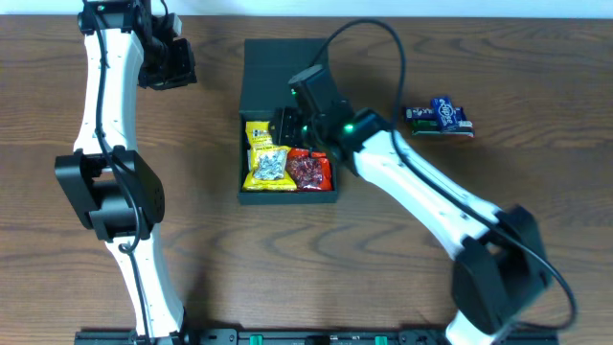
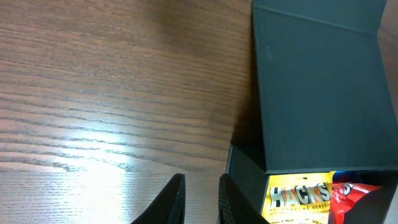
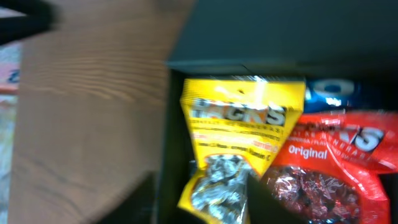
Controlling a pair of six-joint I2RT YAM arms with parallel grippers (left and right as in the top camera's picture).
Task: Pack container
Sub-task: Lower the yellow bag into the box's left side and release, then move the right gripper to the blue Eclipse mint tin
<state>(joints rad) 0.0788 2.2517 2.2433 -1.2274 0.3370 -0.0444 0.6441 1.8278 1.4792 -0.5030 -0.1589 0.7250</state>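
Note:
The dark container [image 1: 251, 192] lies open mid-table, its flap lid [image 1: 273, 67] folded back. Inside it lie a yellow packet [image 1: 266, 161] and a red packet [image 1: 308, 171]. My right gripper [image 1: 285, 125] hangs over the box. In the right wrist view its jaws [image 3: 202, 196] stand apart, the lower part of the yellow packet [image 3: 233, 137] between them and the red packet [image 3: 336, 162] to the right. A blue packet [image 3: 333, 93] peeks out behind. My left gripper [image 2: 202, 180] is over bare wood left of the container [image 2: 245, 177], jaws a narrow gap apart with nothing between them.
A blue snack packet [image 1: 439, 117] lies on the wooden table [image 1: 479, 57] to the right of the box. The left arm [image 1: 105, 144] stands along the left side and the right arm [image 1: 431, 201] reaches in from the lower right.

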